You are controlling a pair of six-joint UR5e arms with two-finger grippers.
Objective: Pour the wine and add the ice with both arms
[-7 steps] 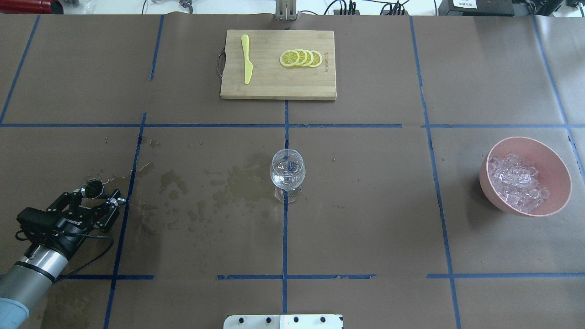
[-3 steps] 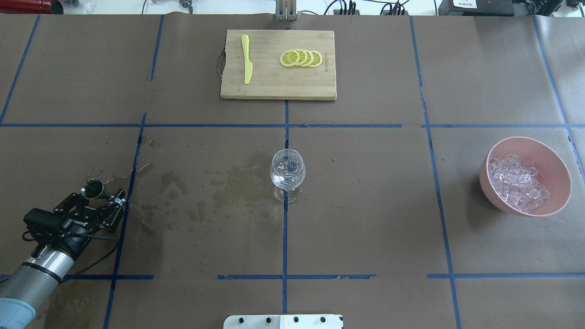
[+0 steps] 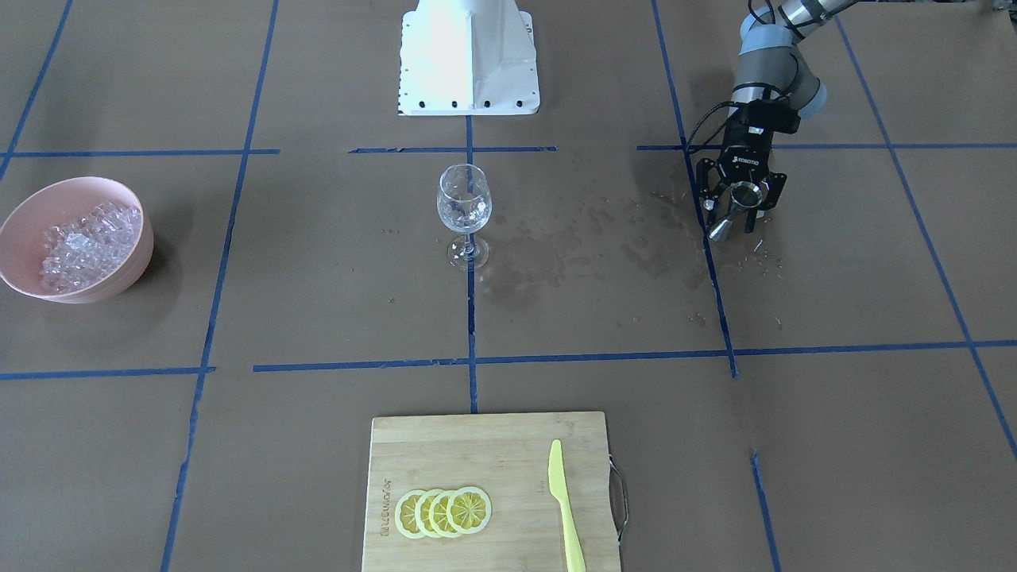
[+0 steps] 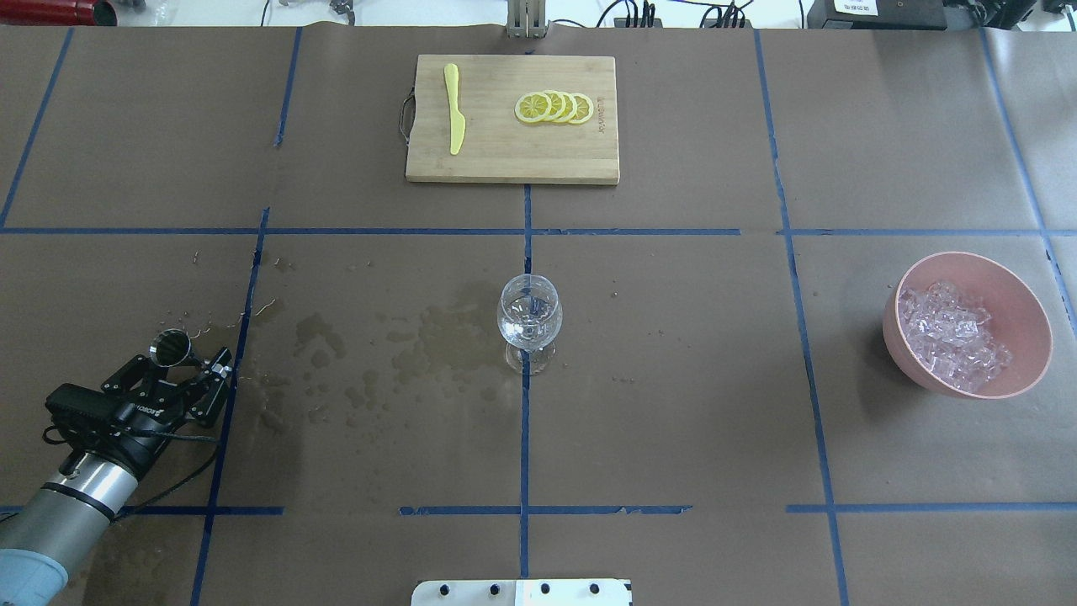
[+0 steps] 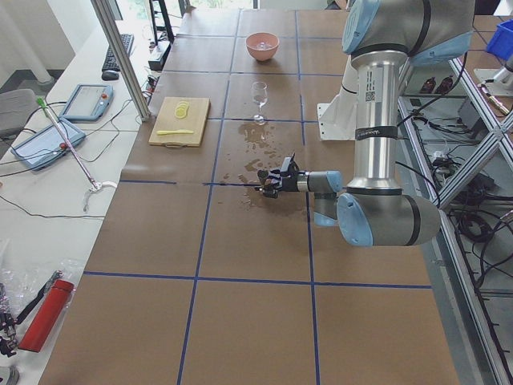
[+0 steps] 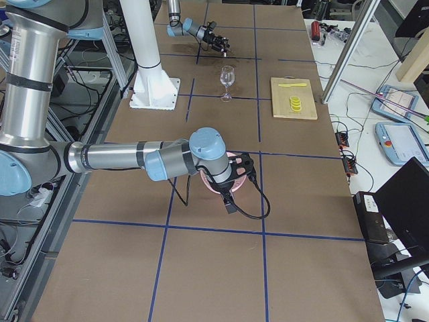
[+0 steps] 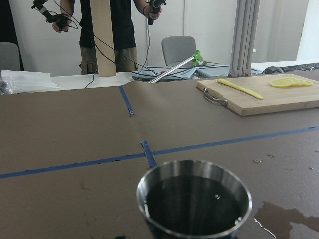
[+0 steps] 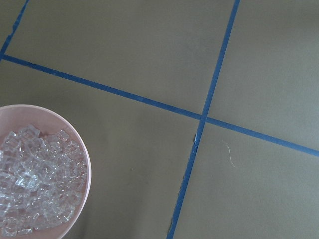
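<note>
My left gripper (image 4: 189,364) lies low over the table at the near left. It is part open around the waist of a steel jigger (image 4: 171,347), which stands upright. The jigger fills the bottom of the left wrist view (image 7: 194,199), and its inside looks dark. The front view shows the fingers apart (image 3: 731,216). A clear wine glass (image 4: 530,324) stands at the table's centre. The ice (image 4: 951,337) fills a pink bowl (image 4: 1018,295) at the right. My right gripper (image 6: 231,176) shows only in the exterior right view, above the bowl. It is open. Its wrist view shows the ice (image 8: 35,179).
A wooden cutting board (image 4: 513,160) at the far centre holds lemon slices (image 4: 555,108) and a yellow knife (image 4: 454,109). Wet stains (image 4: 437,337) spread between the jigger and the glass. The white robot base (image 3: 469,56) stands at the near edge.
My left arm has moved slightly toward the jigger, then held still. The glass, bowl and board have not moved.
</note>
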